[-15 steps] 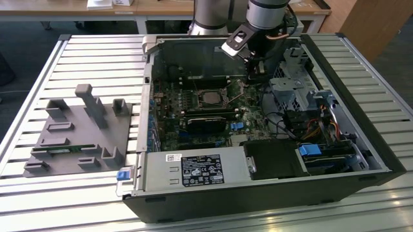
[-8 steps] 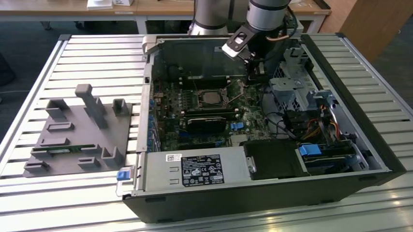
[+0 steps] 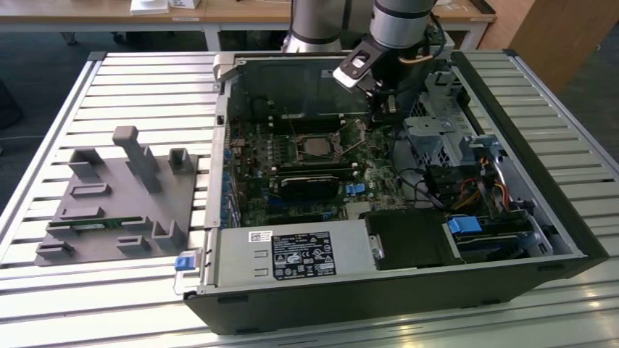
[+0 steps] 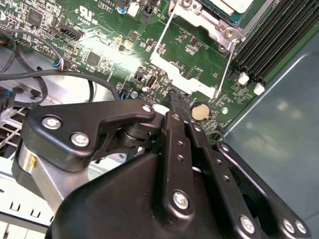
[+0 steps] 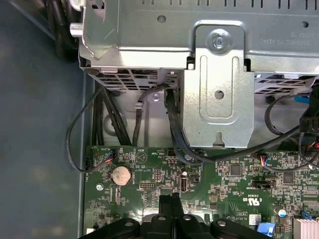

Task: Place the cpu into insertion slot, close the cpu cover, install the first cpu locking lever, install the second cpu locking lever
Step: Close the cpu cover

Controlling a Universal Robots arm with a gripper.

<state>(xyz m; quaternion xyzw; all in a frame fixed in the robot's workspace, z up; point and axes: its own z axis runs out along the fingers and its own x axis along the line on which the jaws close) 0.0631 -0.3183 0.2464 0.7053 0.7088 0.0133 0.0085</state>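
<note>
Fingers point(image 4: 174, 107) pressed together, with nothing visible between them, hang tip-down just above the green motherboard point(image 4: 114, 20) inside the open computer case point(image 3: 290, 304). In the first wrist view the same closed fingers point(image 5: 167, 211) point at the board's edge strip near the coin cell point(image 5: 120, 175), with the metal drive cage point(image 5: 219, 99) beyond. Just past the tips in the second wrist view lies the silver free end of the raised cpu cover. The two thin sides of the open cover run from it up to the socket, though their exact angle is hard to read. The cpu point(image 4: 238, 4) sits in the insertion slot point(image 3: 293, 147), its pale top uncovered; the cpu cover point(image 4: 212, 22) stands open to the side towards the fingers. In the exterior view the slot lies to the exterior view's left of the fingers and a little nearer, close but apart. The step in hand looks like closing the cpu cover, with the placing done. Done well, it calls for the closed tips to act as a pusher. They should meet the open cover at its free edge, where leverage is best, and swing it over the cpu. They should keep off the chip, the nearby memory slots point(image 4: 279, 30) and the black cables point(image 4: 25, 74). The cover's edge could slip off the tips, so contact should be square and slow.
</note>
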